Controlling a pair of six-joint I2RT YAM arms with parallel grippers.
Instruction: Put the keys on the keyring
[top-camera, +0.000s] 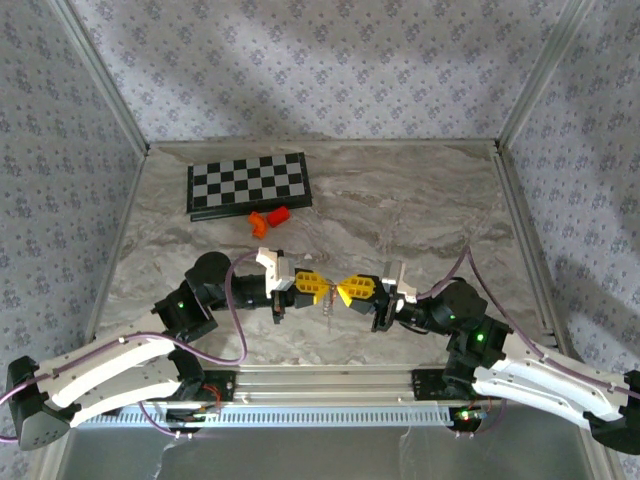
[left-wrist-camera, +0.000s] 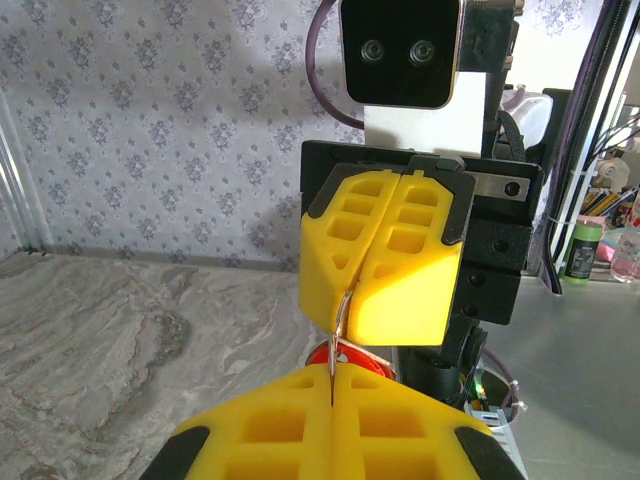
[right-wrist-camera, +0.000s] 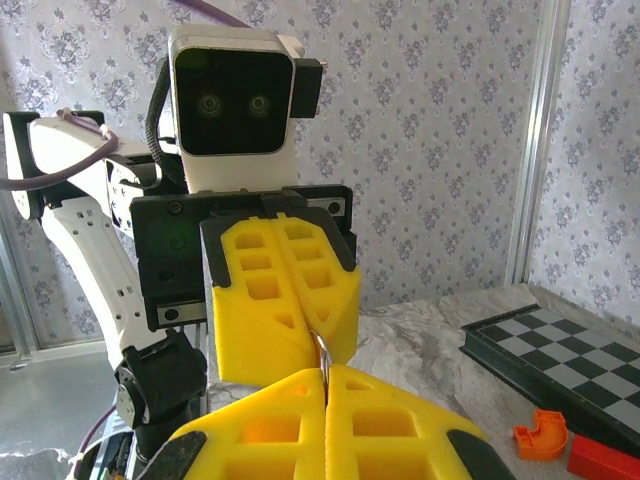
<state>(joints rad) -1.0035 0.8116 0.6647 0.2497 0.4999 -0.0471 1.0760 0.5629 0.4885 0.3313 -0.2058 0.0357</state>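
My two grippers meet tip to tip above the middle of the table, the left gripper (top-camera: 320, 286) and the right gripper (top-camera: 346, 290), both with yellow fingers. Both are shut on the thin silver wire ring of the keyring (left-wrist-camera: 343, 318), which bridges the small gap between the two pairs of tips. In the right wrist view the ring (right-wrist-camera: 322, 350) curves out of the left gripper (right-wrist-camera: 318, 335) into my own right gripper (right-wrist-camera: 325, 372). The keyring's red tag (left-wrist-camera: 352, 357) hangs just under the tips. A thin sliver (top-camera: 328, 303) dangles there in the top view. I cannot make out the keys.
A folded chessboard (top-camera: 248, 185) lies at the back left of the marble table (top-camera: 420, 200), with an orange block (top-camera: 259, 223) and a red block (top-camera: 279, 214) just in front of it. Metal frame posts (top-camera: 520, 90) stand at the back corners.
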